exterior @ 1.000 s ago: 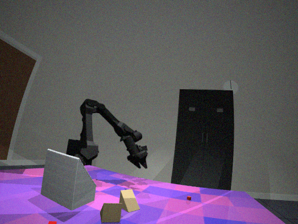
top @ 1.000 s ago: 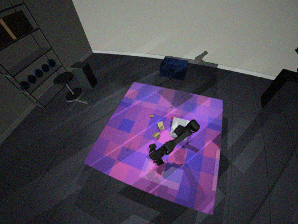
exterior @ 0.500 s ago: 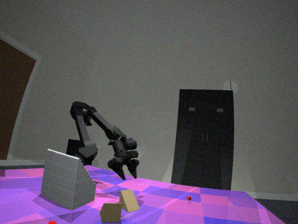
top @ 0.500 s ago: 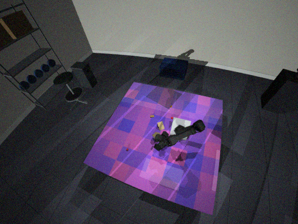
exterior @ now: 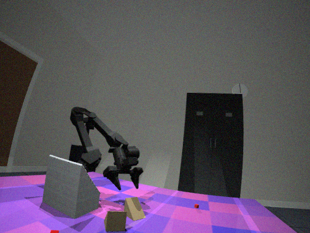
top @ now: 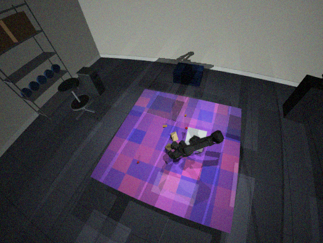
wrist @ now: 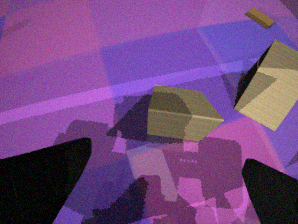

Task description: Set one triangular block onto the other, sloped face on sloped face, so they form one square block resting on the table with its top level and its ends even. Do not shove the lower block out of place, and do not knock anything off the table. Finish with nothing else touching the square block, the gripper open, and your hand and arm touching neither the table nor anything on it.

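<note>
Two tan triangular blocks lie apart on the purple and pink checked table (top: 129, 182) (exterior: 225, 216) (wrist: 60, 60). One block (top: 168, 147) (exterior: 134, 208) (wrist: 182, 114) lies just ahead of my fingers. The other block (top: 174, 135) (exterior: 115, 221) (wrist: 267, 85) lies a short way beside it, not touching it. My gripper (top: 171, 154) (exterior: 124, 178) (wrist: 168, 156) is open and empty. It hangs a little above the table, close to the first block, with one finger on each side of the wrist view.
A large grey wedge (top: 195, 134) (exterior: 69, 189) stands near the arm's base. A small flat tan piece (top: 164, 126) (wrist: 260, 18) and small red cubes (top: 137, 161) (exterior: 196, 206) lie scattered on the table. A dark cabinet (exterior: 213, 145) stands beyond the table.
</note>
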`<state>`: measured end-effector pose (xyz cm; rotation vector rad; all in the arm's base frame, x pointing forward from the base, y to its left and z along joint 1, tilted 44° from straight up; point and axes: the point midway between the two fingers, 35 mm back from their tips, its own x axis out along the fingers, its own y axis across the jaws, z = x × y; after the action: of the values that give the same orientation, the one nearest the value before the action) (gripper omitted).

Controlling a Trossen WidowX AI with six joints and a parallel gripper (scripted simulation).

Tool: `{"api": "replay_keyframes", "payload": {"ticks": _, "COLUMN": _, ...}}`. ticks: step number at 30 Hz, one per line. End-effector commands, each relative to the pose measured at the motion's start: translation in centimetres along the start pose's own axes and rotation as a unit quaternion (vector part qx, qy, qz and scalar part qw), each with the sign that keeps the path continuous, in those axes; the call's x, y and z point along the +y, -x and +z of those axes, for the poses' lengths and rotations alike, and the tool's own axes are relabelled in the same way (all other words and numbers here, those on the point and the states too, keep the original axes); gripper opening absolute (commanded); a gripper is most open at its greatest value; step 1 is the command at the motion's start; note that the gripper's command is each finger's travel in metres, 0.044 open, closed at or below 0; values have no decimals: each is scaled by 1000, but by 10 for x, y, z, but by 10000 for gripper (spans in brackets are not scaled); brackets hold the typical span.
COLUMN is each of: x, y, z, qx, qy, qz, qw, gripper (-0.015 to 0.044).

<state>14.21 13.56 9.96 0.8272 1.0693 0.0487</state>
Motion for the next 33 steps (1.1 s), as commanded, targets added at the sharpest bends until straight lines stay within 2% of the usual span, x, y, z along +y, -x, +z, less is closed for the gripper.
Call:
{"api": "replay_keyframes", "payload": {"ticks": 1, "x": -1, "y": -7, "z": 0, "qx": -2, "qy": -5, "qz": -4, "qw": 1000, "gripper": 440}}
{"api": "replay_keyframes", "payload": {"ticks": 33, "x": 3, "y": -59, "z": 1, "qx": -2, "qy": -4, "qz": -5, "qw": 1000, "gripper": 440}}
